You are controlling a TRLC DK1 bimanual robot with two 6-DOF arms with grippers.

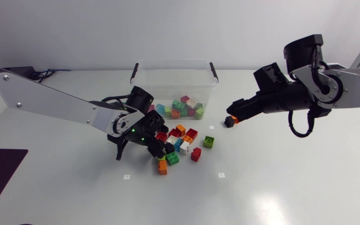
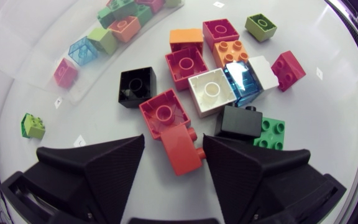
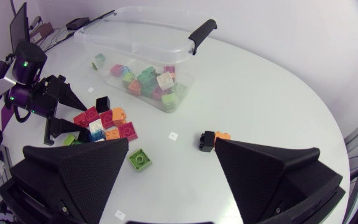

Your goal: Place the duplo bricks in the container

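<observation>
One clear container [image 1: 174, 63]; about fifteen loose bricks [image 1: 180, 129] on the table [image 1: 280, 175], more inside

Head view slanted from the front; left wrist view close, right wrist farther, same brick pile [image 1: 179, 142].

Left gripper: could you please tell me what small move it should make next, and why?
Probably close the left gripper on the red brick: its fingers are open, that brick lies between them on the table, and it is not yet in the container.
</observation>
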